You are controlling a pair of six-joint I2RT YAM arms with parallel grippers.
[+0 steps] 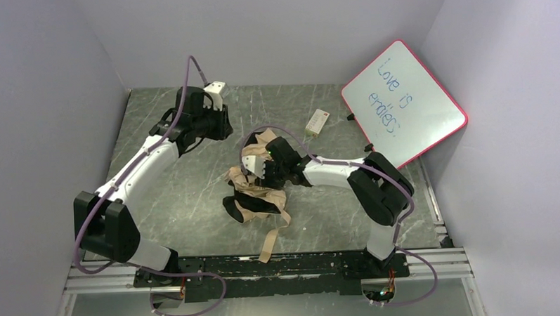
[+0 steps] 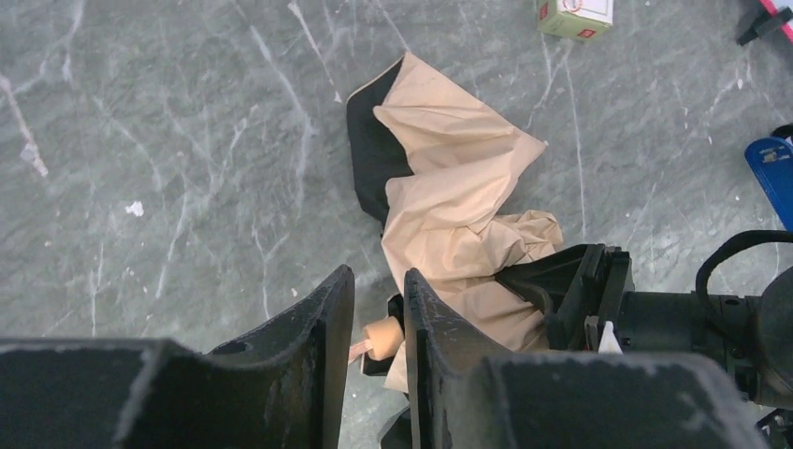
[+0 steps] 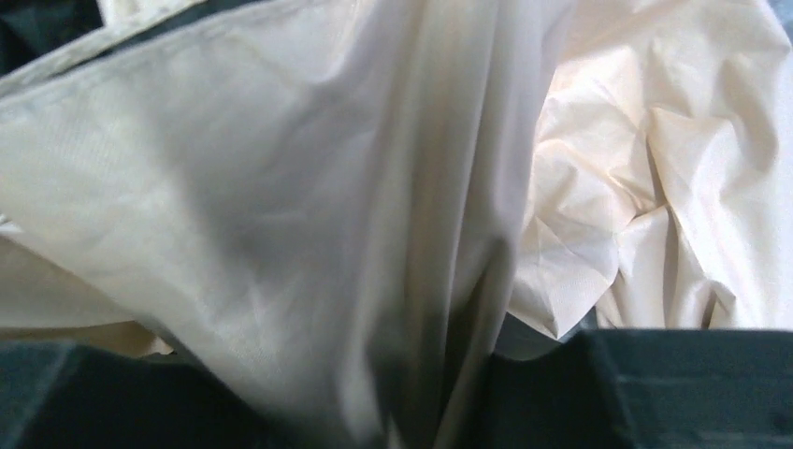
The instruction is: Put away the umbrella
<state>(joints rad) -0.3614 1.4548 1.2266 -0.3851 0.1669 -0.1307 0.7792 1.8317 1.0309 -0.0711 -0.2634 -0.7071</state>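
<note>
The umbrella [image 1: 254, 194] lies collapsed and crumpled mid-table, tan fabric outward with black showing, its strap [image 1: 273, 239] trailing toward the near edge. My right gripper [image 1: 266, 174] is down in the heap. In the right wrist view a thick fold of the pale umbrella fabric [image 3: 281, 187] fills the gap of the right gripper [image 3: 374, 374], both fingers against it. My left gripper [image 1: 216, 125] hangs above the table behind the umbrella. In its wrist view the left gripper [image 2: 379, 276] stands a little apart and holds nothing. The tan handle [image 2: 383, 335] shows far below through the gap.
A pink-framed whiteboard [image 1: 404, 101] leans at the back right. A small white box [image 1: 317, 121] lies on the table behind the umbrella. A blue object [image 2: 774, 173] shows at the right edge of the left wrist view. Grey walls close three sides.
</note>
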